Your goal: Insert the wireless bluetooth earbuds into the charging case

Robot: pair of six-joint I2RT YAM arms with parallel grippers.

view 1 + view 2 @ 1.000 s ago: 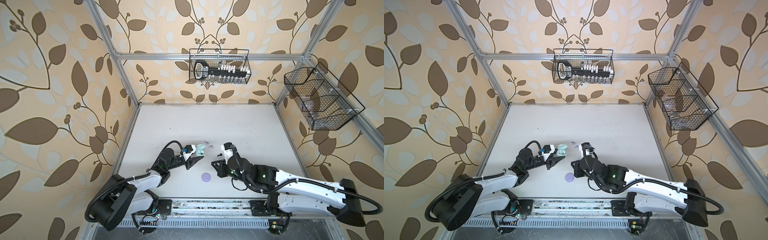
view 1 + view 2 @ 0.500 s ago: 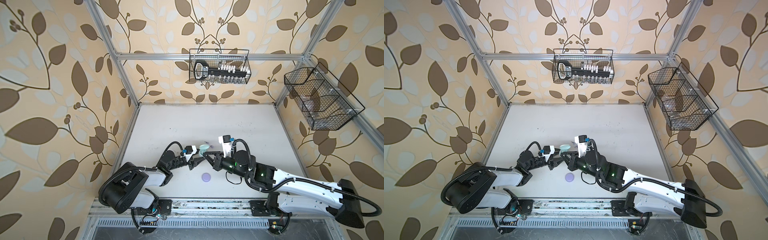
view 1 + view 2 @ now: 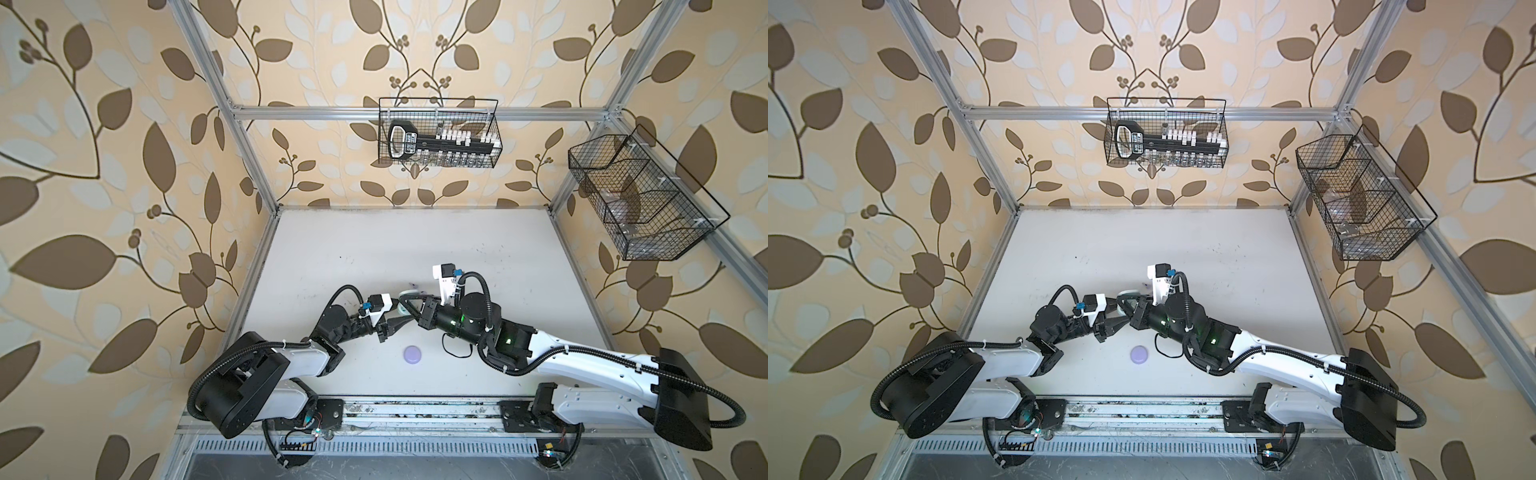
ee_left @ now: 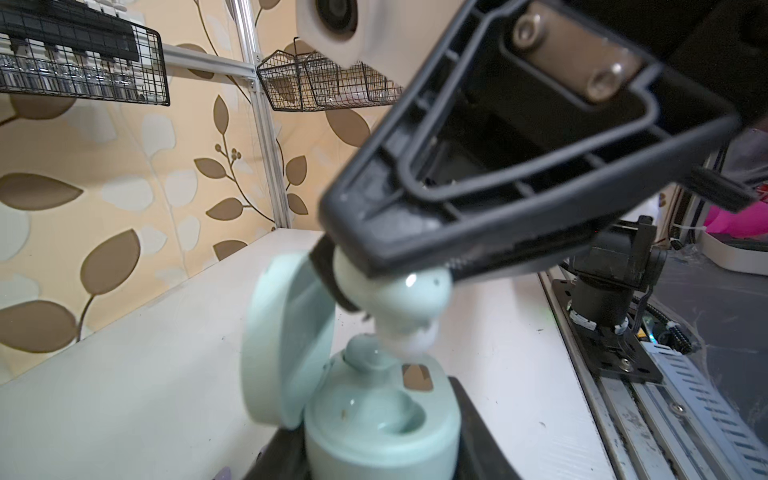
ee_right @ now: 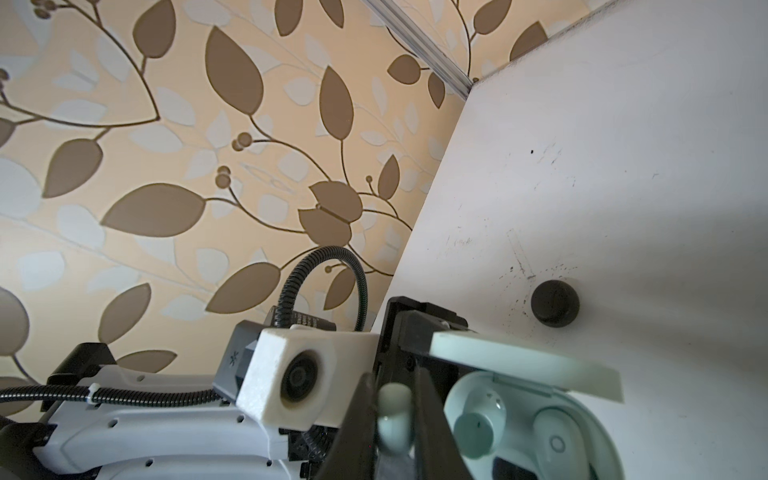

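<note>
Earbud (image 5: 392, 415), mint, pinched in right end effector (image 5: 392, 388) over open case (image 4: 357, 436); left end effector (image 4: 378, 455) clamps case.

Lab robot cell: aluminium frame (image 3: 311, 111), wallpaper panels (image 3: 104, 166), white table (image 3: 374, 241), wire baskets (image 3: 440, 164), arms (image 3: 582, 361) on base rail (image 3: 415, 409).

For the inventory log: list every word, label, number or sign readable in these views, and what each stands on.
Nothing reads clearly enough to quote.
On the black tool in the back-wall wire basket: white label lettering, too small to read.
On the left wrist camera housing: small white star-like sign, no letters.
On the seated earbud: small ring mark only.
On the mint charging case, held earbud, lilac disc: no text visible.
</note>
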